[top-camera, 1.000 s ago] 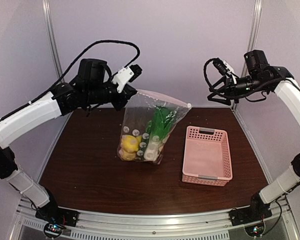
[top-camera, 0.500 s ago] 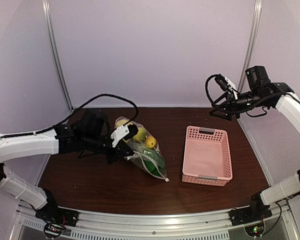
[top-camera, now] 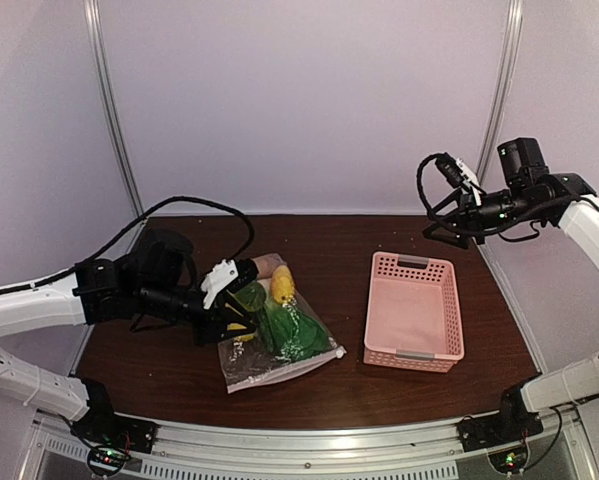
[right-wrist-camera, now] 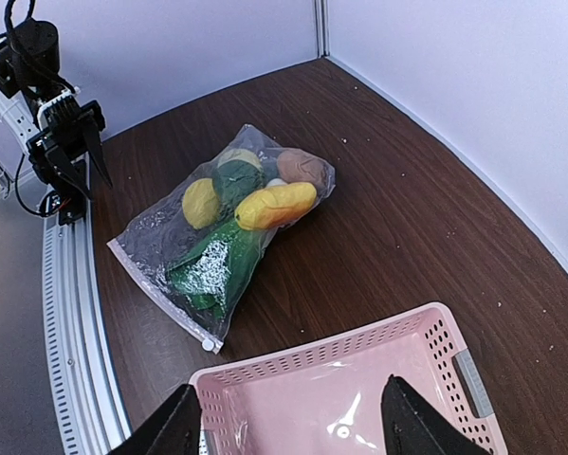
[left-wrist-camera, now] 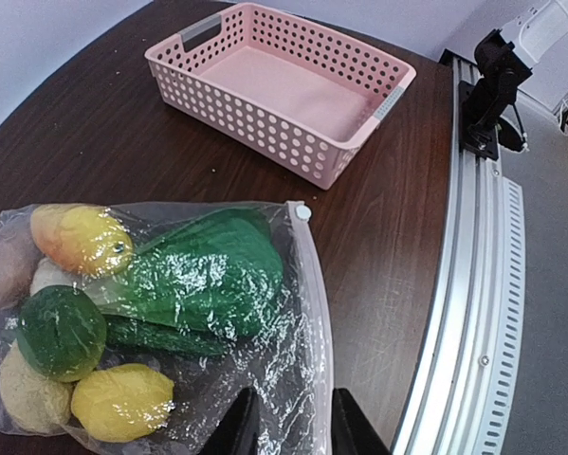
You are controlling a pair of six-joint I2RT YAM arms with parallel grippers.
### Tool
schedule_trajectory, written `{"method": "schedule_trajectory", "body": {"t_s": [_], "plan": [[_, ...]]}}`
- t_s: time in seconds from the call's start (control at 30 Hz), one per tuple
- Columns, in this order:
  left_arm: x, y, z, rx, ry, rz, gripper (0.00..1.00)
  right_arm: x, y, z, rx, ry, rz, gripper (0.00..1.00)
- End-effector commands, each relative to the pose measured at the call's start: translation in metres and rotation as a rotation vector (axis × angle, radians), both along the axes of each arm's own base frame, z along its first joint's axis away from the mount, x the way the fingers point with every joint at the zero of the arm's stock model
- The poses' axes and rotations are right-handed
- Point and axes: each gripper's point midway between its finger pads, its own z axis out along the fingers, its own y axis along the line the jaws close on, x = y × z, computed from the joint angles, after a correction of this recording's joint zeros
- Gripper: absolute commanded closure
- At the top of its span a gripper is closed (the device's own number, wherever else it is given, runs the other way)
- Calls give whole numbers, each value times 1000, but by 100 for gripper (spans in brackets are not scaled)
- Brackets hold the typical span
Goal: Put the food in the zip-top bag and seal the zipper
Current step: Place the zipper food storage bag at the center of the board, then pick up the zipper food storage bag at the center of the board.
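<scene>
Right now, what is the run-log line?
bag: flat on table, food inside | left gripper: open over bag edge | right gripper: open, empty, near basket

Bare table (top-camera: 351,300) lies open between pink basket (top-camera: 412,357) and zip-top bag (top-camera: 244,365); left pincer (left-wrist-camera: 291,427) blocks the bag's side opposite the basket.

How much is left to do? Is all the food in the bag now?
Nearly finished. Done: the food is all inside the zip-top bag, lying flat, and the pink basket holds nothing. In hand: the left fingers sit open astride the zipper edge, slider at its far end. Left: maybe only checking the seal, which I cannot confirm.
</scene>
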Motion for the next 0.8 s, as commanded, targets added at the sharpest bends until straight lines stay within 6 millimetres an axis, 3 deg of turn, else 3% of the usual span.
{"method": "schedule_trajectory", "body": {"t_s": [0.0,0.13,0.2,0.3,0.4,0.53,0.77], "plan": [[9,3,1,18,-26,42,71,-2,-4,3,8,-13,-28,35],[21,0,-12,50,19,124,69,-3,-4,-6,12,-1,-29,33],[20,-2,-14,53,12,158,68,-6,6,-16,35,43,1,33],[-11,-15,-12,83,-127,88,54,-11,21,-36,18,111,58,34],[-34,-25,-23,206,-285,68,50,-11,29,-44,0,152,93,34],[-47,-22,-64,457,-446,63,50,-10,33,-45,18,152,100,34],[-64,-12,-128,735,-512,8,50,-16,31,-51,10,150,102,33]]}}
